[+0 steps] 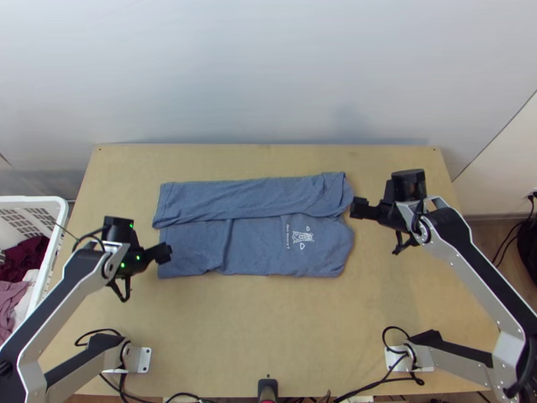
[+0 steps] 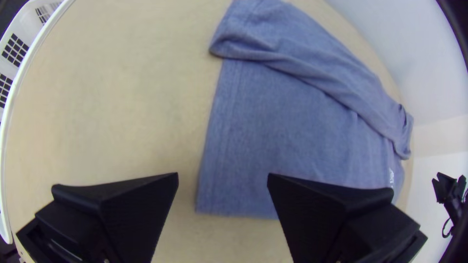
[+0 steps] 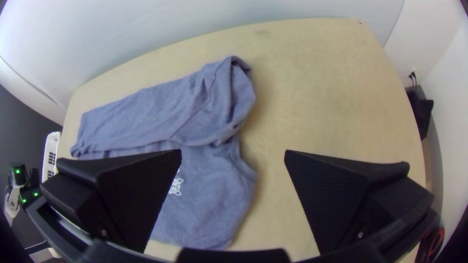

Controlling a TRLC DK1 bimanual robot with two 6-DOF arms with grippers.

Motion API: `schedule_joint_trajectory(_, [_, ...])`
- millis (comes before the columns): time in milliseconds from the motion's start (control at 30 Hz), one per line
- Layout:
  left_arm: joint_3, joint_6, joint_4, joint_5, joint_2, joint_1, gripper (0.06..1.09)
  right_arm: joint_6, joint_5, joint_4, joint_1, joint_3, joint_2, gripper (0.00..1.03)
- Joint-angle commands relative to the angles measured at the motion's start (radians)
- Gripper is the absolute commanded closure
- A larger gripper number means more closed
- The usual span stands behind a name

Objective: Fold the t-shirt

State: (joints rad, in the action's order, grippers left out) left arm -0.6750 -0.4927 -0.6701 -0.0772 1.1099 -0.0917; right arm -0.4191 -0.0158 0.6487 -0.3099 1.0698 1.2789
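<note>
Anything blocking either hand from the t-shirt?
Nothing visible in the way. The left hand hangs open at the hem end of the t-shirt; the right hand is open by the end nearer the print. The white basket sits on the left hand's far side from the shirt.

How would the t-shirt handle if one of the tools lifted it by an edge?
The t-shirt would probably sag, as its soft fabric shows wrinkles. The folded-over strip might slide or open, since it seems simply laid on top.

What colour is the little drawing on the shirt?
The drawing is white; the top view shows it best.
</note>
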Motion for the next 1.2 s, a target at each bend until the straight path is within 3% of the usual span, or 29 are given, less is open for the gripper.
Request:
schedule_joint_trajectory(0, [0.086,-0.004,-0.040,0.031,-0.074,-0.046,0.19,-0.003,0.024,0.101,-0.034,-0.001,-0.090,0.04])
schedule_joint_trajectory(267, [0.121,-0.017,0.032,0.034,-0.055,-0.059,0.20,-0.001,0.042,0.141,-0.064,-0.047,-0.135,0.05])
schedule_joint_trajectory(367, [0.127,-0.027,0.067,0.036,-0.036,-0.062,0.33,-0.001,0.060,0.154,-0.074,-0.056,-0.136,0.05])
schedule_joint_trajectory(500, [0.127,-0.037,0.084,0.036,-0.004,-0.083,0.35,-0.001,0.068,0.154,-0.078,-0.070,-0.136,0.05])
schedule_joint_trajectory(567, [0.129,-0.055,0.093,0.036,0.015,-0.094,0.55,0.003,0.076,0.158,-0.089,-0.085,-0.136,0.05])
schedule_joint_trajectory(700, [0.140,-0.060,0.115,0.073,0.024,-0.132,0.73,0.006,0.093,0.177,-0.100,-0.111,-0.151,0.05])
schedule_joint_trajectory(833, [0.134,-0.049,0.153,0.162,0.018,-0.172,1.05,0.006,0.114,0.197,-0.116,-0.143,-0.171,0.05])
schedule_joint_trajectory(1167, [0.011,-0.046,0.109,0.174,0.004,-0.120,1.04,-0.009,0.194,0.215,-0.179,-0.266,-0.190,0.05])
